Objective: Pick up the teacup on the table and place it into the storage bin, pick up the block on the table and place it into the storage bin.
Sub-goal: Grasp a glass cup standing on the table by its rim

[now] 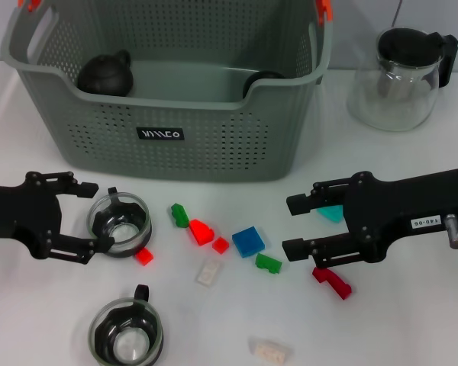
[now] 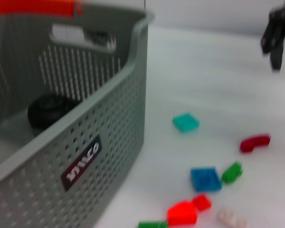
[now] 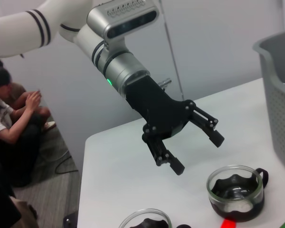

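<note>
Above and to the left of a teacup (image 1: 120, 223) on the white table (image 1: 412, 320), the left gripper (image 1: 99, 216) is seen spread wide, its fingers raised short of the glass and just apart from it. The right gripper (image 1: 291, 226) is held open above a teal block (image 1: 332, 213) and a dark red one (image 1: 332, 281). The storage bin (image 1: 168, 133) is set behind, with coloured blocks scattered before it, a second cup (image 1: 126, 336) nearer, and a glass teapot (image 1: 401, 76) beside the bin.

Even, bright overhead light fell on the white worktop (image 1: 412, 320), casting only faint shadows. The left wrist view was blurred throughout; the head view was sharp.
</note>
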Tool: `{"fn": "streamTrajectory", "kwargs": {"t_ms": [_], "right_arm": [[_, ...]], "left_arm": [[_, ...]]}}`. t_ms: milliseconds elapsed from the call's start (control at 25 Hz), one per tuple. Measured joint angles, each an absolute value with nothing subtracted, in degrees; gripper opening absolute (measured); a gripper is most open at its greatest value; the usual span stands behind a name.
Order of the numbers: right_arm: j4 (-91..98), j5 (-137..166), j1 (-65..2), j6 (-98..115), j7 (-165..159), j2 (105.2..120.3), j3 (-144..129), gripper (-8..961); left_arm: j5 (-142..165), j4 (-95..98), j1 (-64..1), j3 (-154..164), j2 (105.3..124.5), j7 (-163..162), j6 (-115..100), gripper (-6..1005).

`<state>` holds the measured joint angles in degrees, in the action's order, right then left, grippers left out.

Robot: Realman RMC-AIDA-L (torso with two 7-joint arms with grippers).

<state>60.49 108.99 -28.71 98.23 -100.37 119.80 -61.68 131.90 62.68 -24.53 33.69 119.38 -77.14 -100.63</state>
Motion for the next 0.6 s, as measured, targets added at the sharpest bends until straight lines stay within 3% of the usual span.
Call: {"fn": "streamTrajectory", "kwargs": {"t_ms": [600], "right_arm": [[52.91,109.16,-31.57,95.59,-101.66,120.00,-59.24,760]], "left_arm": [[143.82,68.84,-27.93,46.12,119.79,-76.18,-94.14,874]]}}
